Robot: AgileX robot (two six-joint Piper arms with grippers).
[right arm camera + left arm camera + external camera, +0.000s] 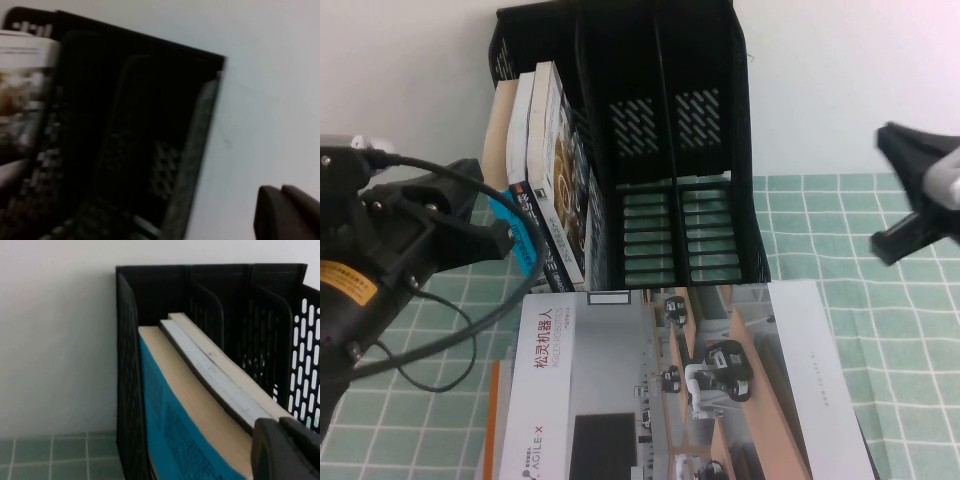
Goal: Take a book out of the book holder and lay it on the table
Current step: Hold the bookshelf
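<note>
- Left gripper (505, 240): raised at the left side of the book holder (710, 150), fingertips at the spines of the books in the leftmost slot. Its dark fingers overlap a blue-covered book (520, 235) at the outer edge of that slot. Cannot tell whether the jaws are clamped on anything or merely alongside.
- Book (560, 190) (white and dark cover with orange dials): upright in the leftmost slot, just to the inner side of the left gripper's tips, leaning against the slot divider. A dark-spined book (523, 130) stands between it and the blue one.
- Left wrist view: the three books packed together, page edges up; both fingertips show in the corner just beside them.
- Right gripper (910, 215): hanging in the air well to the right of the holder, jaws clenched, holding nothing.
- Middle and right slots, nearer the right gripper: slatted base visible.
- Large white brochure (650, 400) with robot photos lies flat on the table (880, 330), in front of the holder, below and between both grippers.
</note>
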